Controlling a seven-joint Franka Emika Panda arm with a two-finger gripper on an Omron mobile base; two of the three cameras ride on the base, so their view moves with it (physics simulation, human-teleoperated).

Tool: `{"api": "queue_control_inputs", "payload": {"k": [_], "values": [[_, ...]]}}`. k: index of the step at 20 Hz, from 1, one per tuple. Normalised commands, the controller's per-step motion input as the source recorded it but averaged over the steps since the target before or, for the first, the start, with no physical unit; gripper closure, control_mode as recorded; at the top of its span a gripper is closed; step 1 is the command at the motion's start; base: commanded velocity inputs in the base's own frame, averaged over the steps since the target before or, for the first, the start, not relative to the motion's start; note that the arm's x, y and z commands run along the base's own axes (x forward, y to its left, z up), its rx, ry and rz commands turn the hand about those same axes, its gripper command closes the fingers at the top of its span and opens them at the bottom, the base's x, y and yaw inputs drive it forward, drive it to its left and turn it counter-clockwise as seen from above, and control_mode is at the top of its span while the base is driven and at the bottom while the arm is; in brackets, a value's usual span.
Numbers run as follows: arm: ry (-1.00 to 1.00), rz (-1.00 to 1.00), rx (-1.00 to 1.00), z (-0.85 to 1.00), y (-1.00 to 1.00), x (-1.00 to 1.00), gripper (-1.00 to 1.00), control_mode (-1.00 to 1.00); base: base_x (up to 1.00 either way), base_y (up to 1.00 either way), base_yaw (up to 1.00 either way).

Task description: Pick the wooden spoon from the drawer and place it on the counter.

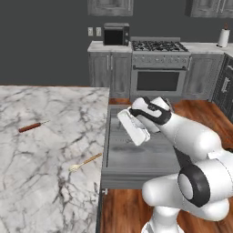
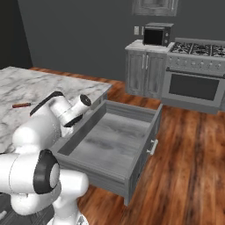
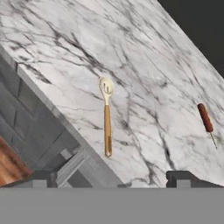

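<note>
The wooden spoon (image 1: 85, 162) lies flat on the white marble counter (image 1: 45, 150), close to the edge beside the drawer. In the hand view the wooden spoon (image 3: 106, 118) is pale with a tan handle, its bowl pointing away from me, on the counter (image 3: 144, 65). The grey drawer (image 1: 136, 157) stands pulled out with a bare floor; in the right base view the drawer (image 2: 110, 140) shows the same. My gripper (image 1: 135, 129) hovers over the drawer's left side, above the counter edge. The gripper (image 3: 113, 178) is open, fingertips wide apart, nothing between them.
A reddish-brown rod (image 1: 31, 127) lies further in on the marble; the hand view has the rod (image 3: 205, 119) at right. A stove (image 1: 159, 68), microwave (image 1: 116, 34) and paper towel roll (image 1: 223, 37) stand at the back wall. Wooden floor surrounds the drawer.
</note>
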Motion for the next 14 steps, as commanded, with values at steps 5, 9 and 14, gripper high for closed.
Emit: {"api": "queue_control_inputs", "payload": {"k": [5, 9, 14], "values": [[-0.01, -0.36, -0.25, -0.09, -0.87, -0.05, -1.00, -1.00, 0.00, 0.00, 0.00], [0.00, -0.36, -0.39, -0.33, -0.50, -0.04, -1.00, -1.00, 0.00, 0.00, 0.00], [0.00, -0.15, -0.11, -0.26, -0.43, -0.01, -1.00, -1.00, 0.00, 0.00, 0.00]]}}
